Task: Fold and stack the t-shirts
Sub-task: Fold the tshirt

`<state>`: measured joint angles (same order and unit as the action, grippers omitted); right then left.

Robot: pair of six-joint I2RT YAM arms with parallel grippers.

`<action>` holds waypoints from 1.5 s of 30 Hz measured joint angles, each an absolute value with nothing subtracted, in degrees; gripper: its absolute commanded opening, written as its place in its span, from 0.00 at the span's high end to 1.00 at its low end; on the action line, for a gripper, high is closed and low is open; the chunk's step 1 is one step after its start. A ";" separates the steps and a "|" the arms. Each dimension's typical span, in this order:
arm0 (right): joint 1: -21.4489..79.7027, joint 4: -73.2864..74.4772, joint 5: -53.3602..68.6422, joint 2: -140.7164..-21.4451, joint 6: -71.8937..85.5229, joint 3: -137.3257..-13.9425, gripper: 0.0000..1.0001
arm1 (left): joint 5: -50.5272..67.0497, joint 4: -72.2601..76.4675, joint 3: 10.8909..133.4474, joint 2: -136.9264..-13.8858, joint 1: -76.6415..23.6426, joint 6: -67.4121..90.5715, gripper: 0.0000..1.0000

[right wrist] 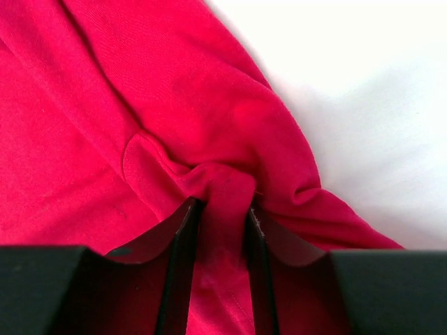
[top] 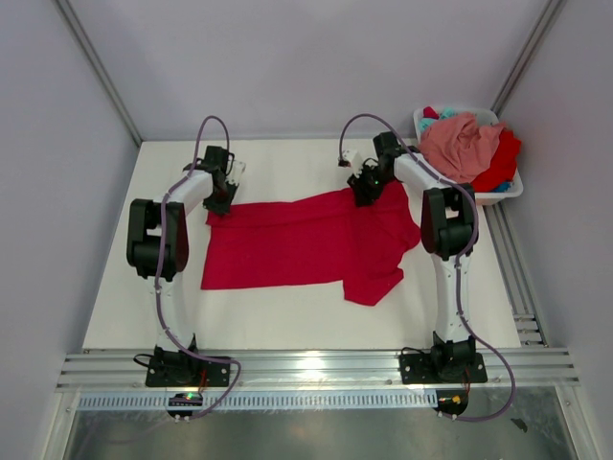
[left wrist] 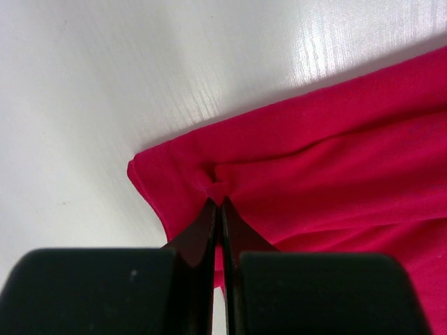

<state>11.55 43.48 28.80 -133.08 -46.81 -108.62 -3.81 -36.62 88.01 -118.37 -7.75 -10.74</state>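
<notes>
A bright red t-shirt (top: 297,244) lies spread wide on the white table, one sleeve pointing toward the near right. My left gripper (top: 218,196) is shut on its far left corner; in the left wrist view the fingertips (left wrist: 218,204) pinch a fold of red cloth (left wrist: 314,174). My right gripper (top: 369,189) is part open at the far right edge of the shirt; in the right wrist view a bunched fold of red cloth (right wrist: 223,195) sits between the fingers (right wrist: 185,230). A salmon pink shirt (top: 460,142), more red cloth (top: 500,165) and a bit of teal (top: 446,115) lie in the basket.
A white plastic basket (top: 503,195) stands at the far right corner of the table, close to my right arm. Grey walls enclose the table on three sides. A metal rail (top: 316,369) runs along the near edge by the arm bases.
</notes>
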 measured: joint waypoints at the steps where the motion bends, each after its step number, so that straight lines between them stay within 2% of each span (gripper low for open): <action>1: 11.55 43.00 28.62 -132.92 -46.48 -108.29 0.57 | -3.79 -36.62 88.01 -118.37 -7.75 -10.74 1.00; 3: 11.57 41.76 28.08 -132.33 -45.95 -107.31 0.48 | -3.79 -36.60 88.01 -118.37 -7.75 -10.72 1.00; 6: 11.62 39.18 26.92 -131.24 -45.23 -105.45 0.44 | -3.79 -36.62 88.01 -118.37 -7.75 -10.72 1.00; 7: 11.62 38.48 26.55 -130.87 -44.88 -105.01 0.40 | -3.79 -36.60 88.01 -118.37 -7.75 -10.72 1.00; 8: 11.62 38.04 26.13 -130.63 -44.60 -104.79 0.26 | -3.79 -36.60 88.01 -118.37 -7.75 -10.74 1.00; 29: 11.51 27.31 13.17 -130.39 -38.65 -110.15 0.24 | -3.79 -36.51 88.03 -119.39 -7.75 -10.76 1.00; 45: 11.14 29.19 9.32 -131.76 -37.12 -109.58 0.27 | -3.79 -36.53 88.05 -119.42 -7.75 -10.74 1.00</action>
